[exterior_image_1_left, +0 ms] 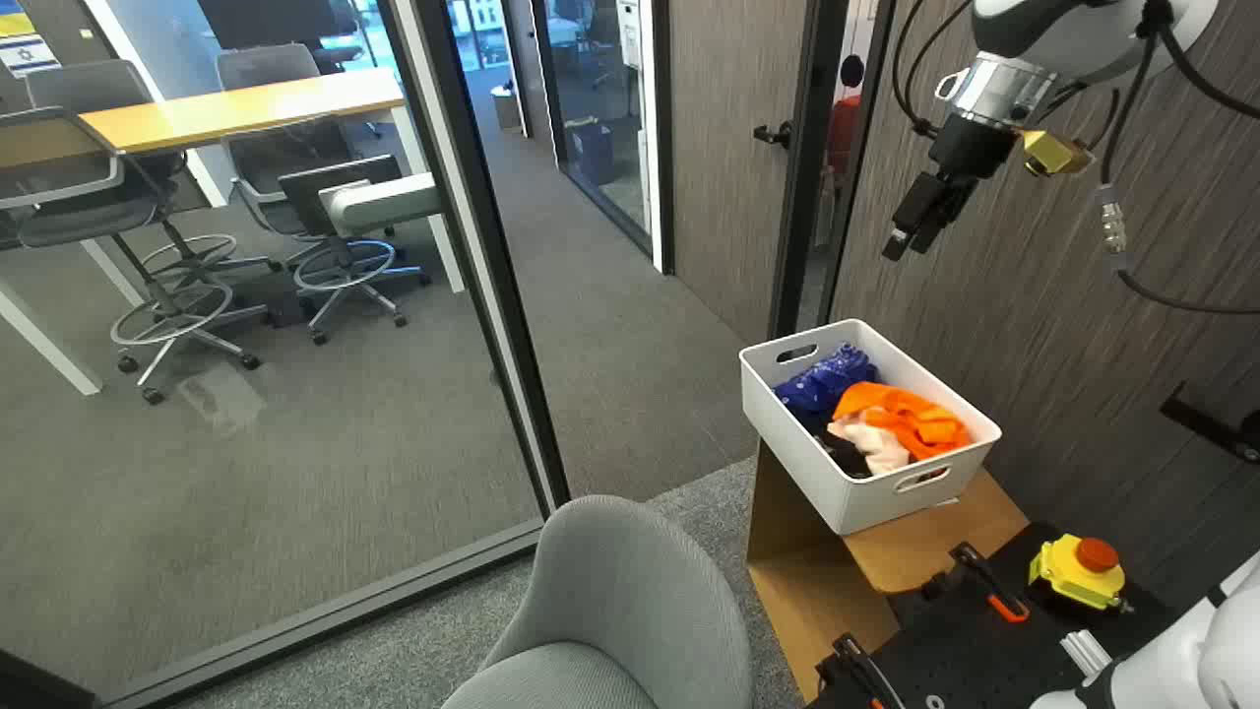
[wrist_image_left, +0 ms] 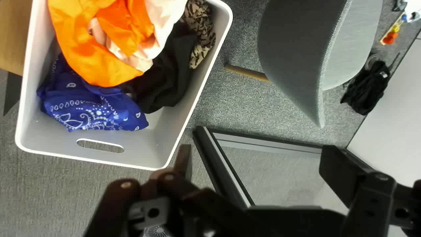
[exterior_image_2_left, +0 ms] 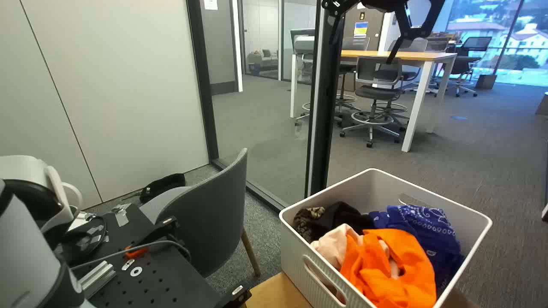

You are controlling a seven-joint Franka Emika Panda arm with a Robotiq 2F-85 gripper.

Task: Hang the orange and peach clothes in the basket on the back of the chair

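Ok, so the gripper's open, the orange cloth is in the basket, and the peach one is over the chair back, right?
Not quite: the peach cloth is in the basket too, against the orange cloth, not over the chair back, as the wrist view shows. The rest holds.

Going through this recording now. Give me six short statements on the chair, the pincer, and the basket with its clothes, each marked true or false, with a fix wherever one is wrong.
1. The chair is grey. True.
2. The peach cloth hangs on the chair. False: it lies in the basket, touching the orange cloth.
3. The pincer is shut. False: it is open, with a wide gap.
4. The blue cloth has a white pattern. True.
5. The basket also holds a black cloth. True.
6. The orange cloth is outside the basket. False: it lies inside.
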